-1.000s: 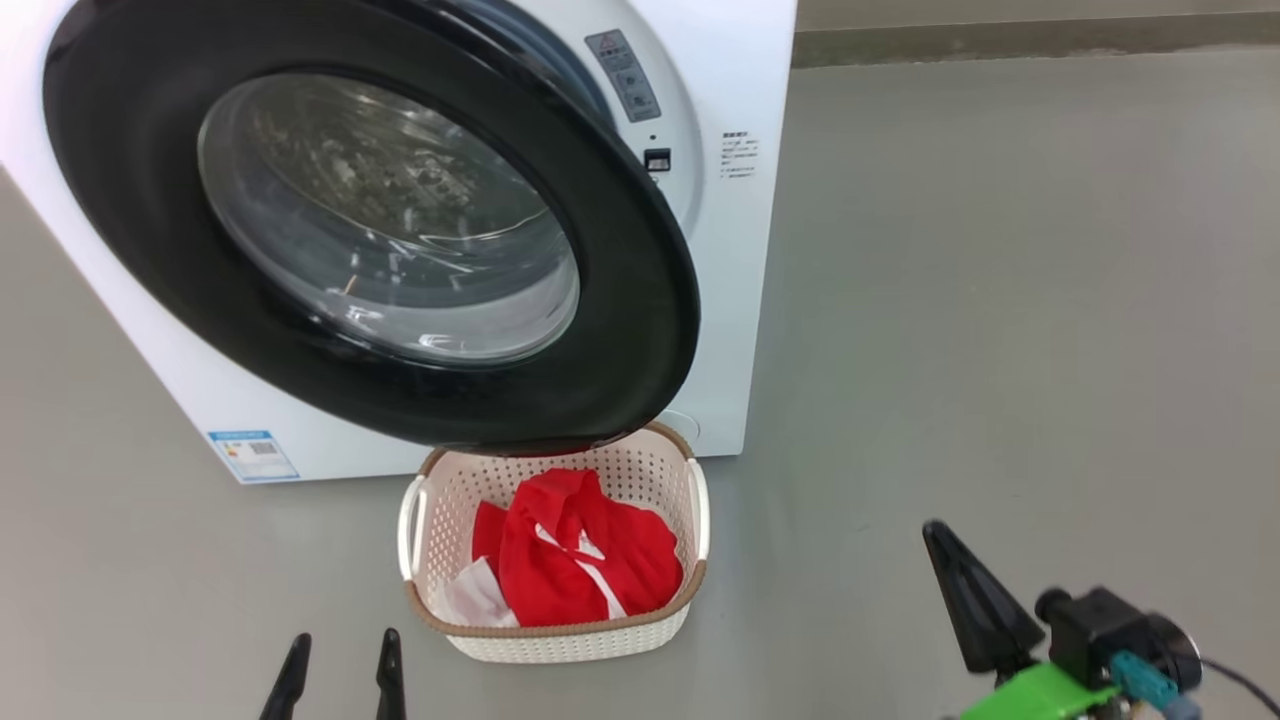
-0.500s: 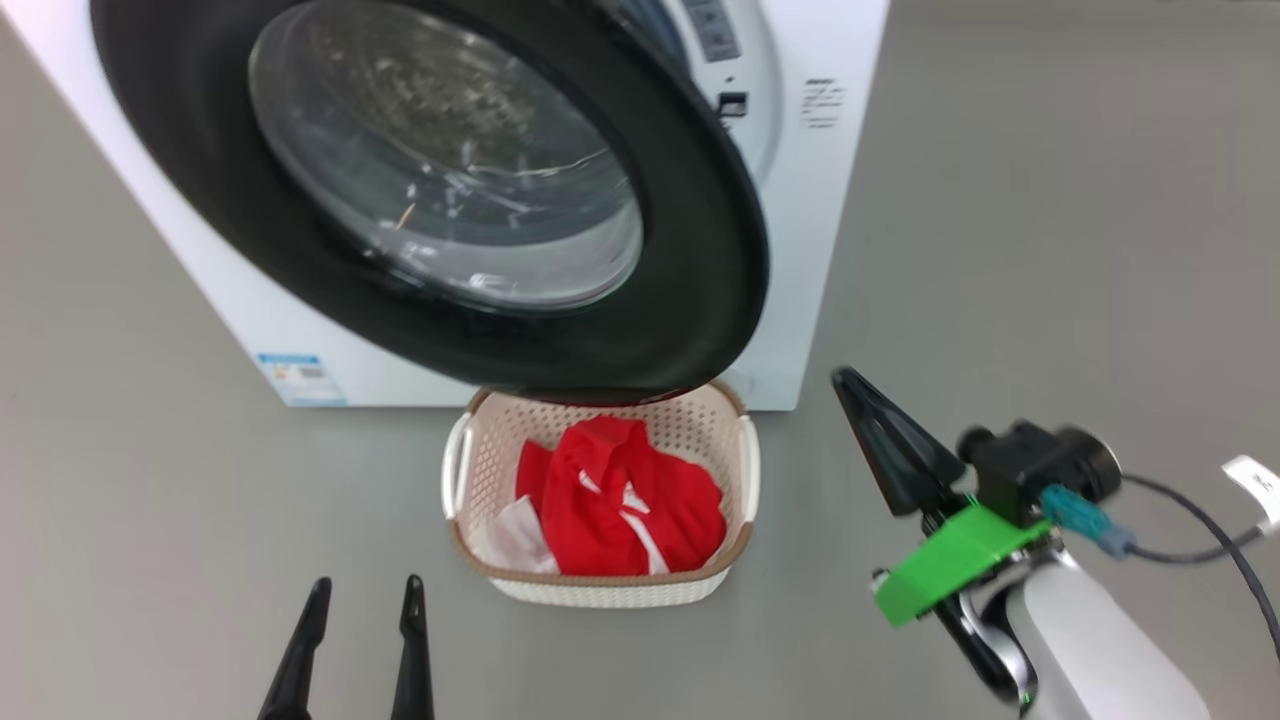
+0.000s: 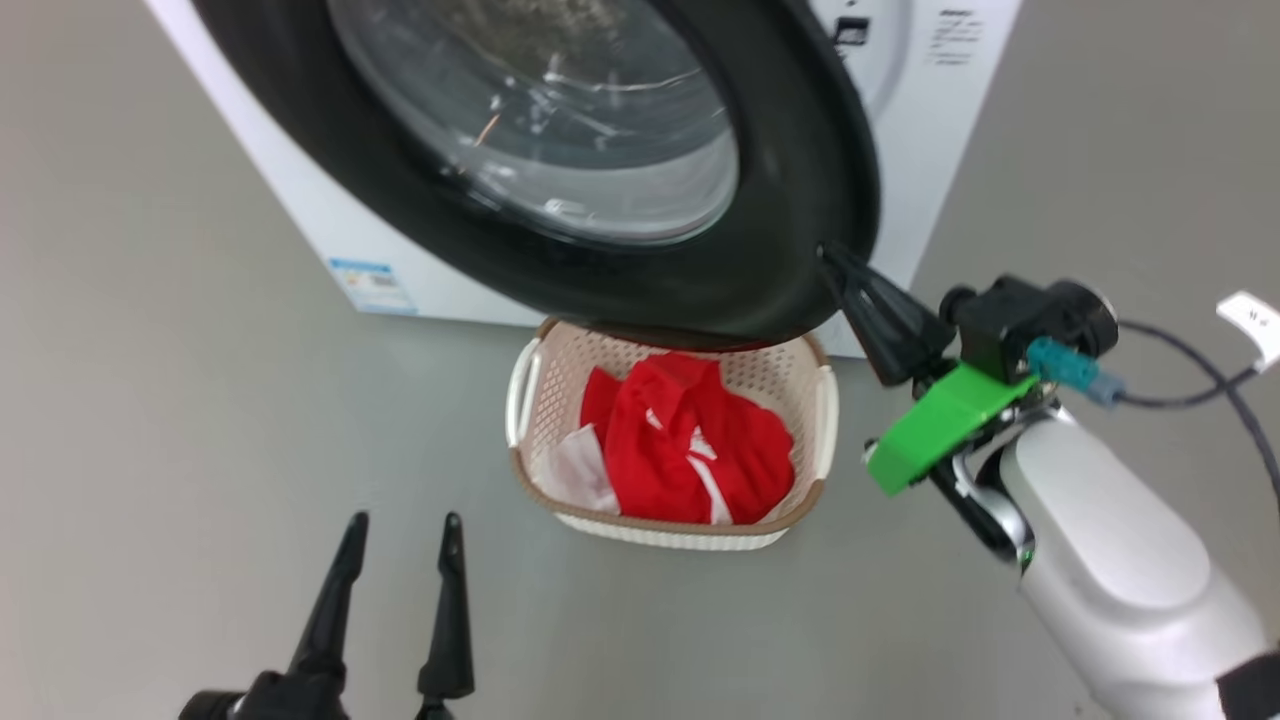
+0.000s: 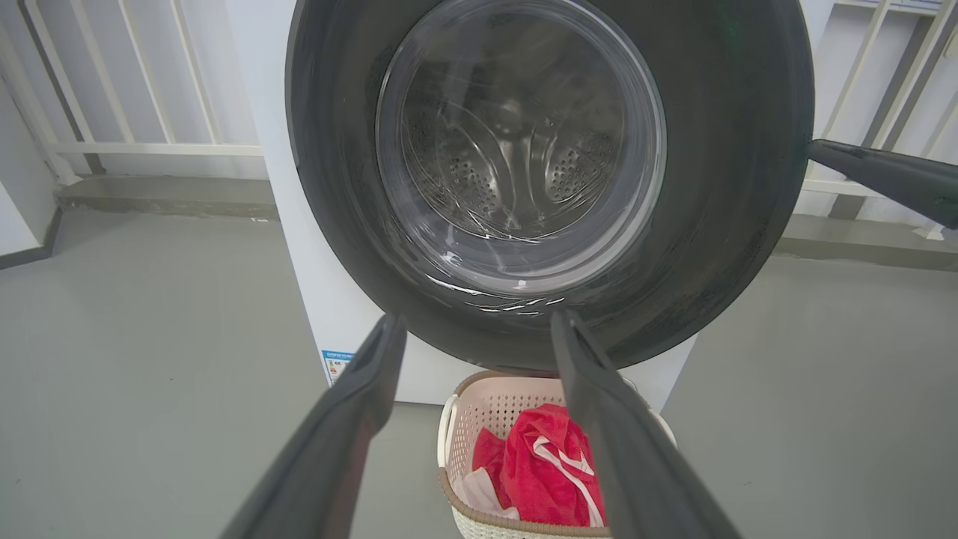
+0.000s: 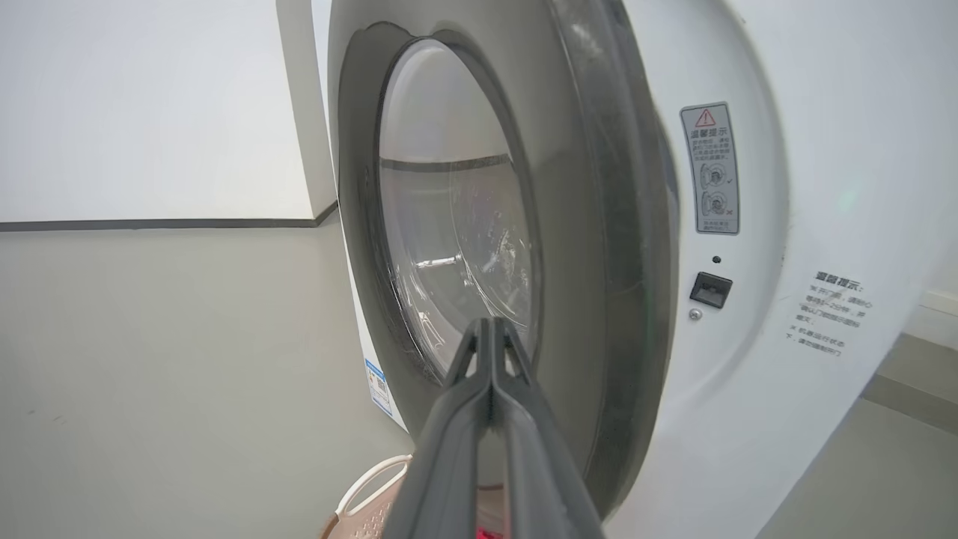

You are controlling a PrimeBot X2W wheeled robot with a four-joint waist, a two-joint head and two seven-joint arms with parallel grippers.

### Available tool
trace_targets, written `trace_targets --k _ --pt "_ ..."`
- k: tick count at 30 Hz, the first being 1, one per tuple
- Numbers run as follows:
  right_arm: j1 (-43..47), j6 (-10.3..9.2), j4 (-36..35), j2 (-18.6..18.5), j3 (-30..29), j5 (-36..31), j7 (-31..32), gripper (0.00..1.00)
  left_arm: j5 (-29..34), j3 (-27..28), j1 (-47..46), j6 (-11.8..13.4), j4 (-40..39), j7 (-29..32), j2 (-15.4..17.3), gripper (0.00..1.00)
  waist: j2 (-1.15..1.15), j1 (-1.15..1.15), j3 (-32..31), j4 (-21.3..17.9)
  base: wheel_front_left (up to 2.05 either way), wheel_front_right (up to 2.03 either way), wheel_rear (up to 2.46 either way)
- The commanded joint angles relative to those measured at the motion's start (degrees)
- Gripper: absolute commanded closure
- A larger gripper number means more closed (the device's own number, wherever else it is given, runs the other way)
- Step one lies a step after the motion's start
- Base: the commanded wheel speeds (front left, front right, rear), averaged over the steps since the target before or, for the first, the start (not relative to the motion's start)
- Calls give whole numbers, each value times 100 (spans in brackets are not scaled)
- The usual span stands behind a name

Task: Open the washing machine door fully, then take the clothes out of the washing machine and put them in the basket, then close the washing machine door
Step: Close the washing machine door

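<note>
Evidently the clothes [image 3: 690, 440] lie in the basket [image 3: 680, 525], low centre of the head view, just under the door [image 3: 780, 250]. The door hangs part open across the top, with a glossy black rim and bulging glass. The right tool [image 3: 830, 252], pinched shut and empty, points at the door's lower right rim, placed, I'd guess, to push it closed. The left tool [image 3: 405, 520] sits spread open at lower left.

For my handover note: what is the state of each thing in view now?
washing machine door: partly open, not latched.
washing machine: drum looks empty, seen through the door.
basket: upright on the floor, holding the clothes.
clothes: piled inside the basket.
left gripper: open, empty.
right gripper: shut, empty, tip by the door's rim; contact unclear.
</note>
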Motion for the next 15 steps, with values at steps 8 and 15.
trace_targets --k 8,15 --pt "-802 19 492 -33 310 352 -140 100 71 82 -415 -126 28 -119 -97 0 0 0 429 426 0 0 0" --pt "-1134 19 802 -109 395 503 -173 100 108 85 -530 -162 102 -136 -165 0 0 0 507 516 0 0 0"
